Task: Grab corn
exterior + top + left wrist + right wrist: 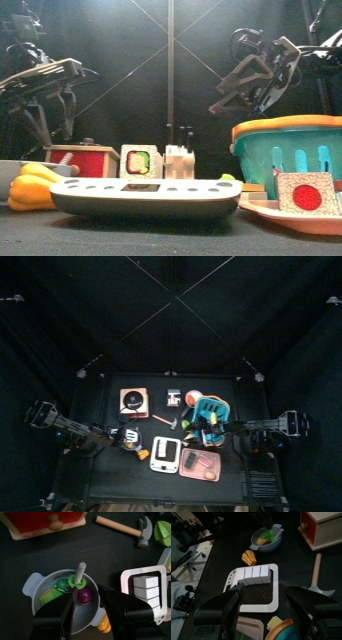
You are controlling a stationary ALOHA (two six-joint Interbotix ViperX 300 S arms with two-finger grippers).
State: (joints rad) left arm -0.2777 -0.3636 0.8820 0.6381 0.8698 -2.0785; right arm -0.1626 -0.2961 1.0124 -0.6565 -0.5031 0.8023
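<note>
The left gripper (85, 612) hangs wide open over a grey bowl (33, 582). The bell pepper (105, 625) lies on the desk just outside the bowl's rim, partly hidden under one jaw. The right gripper (261, 607), also open, is farther.

Yellow corn (250, 557) — grey pot (35, 588), perhaps pale blue.
</note>
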